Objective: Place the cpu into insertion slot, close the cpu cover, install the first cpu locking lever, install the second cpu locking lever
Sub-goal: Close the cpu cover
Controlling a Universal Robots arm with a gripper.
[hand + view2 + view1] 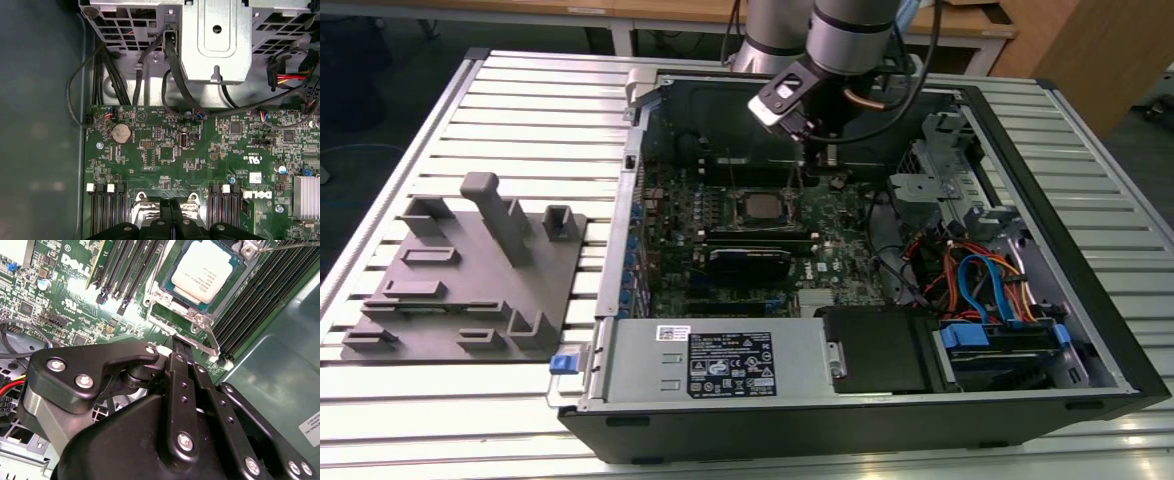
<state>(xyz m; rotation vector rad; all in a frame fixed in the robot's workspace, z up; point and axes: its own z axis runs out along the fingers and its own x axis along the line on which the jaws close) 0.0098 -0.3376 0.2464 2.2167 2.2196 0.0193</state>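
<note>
Closed-fingered and empty, the gripper [180, 351] hangs with its tip just beside the insertion slot [158, 295], where the cpu [204, 271] lies seated beneath the lowered cpu cover [197, 315].

cpu [202, 271] in insertion slot [156, 296] on mobo [75, 305], pincer [177, 342] just beside

A slatted metal table [520, 90] carried two things: an open computer case [720, 425] lying on its side and, beside it at the exterior view's left, a flat grey fixture [454, 300] with upright posts.
</note>
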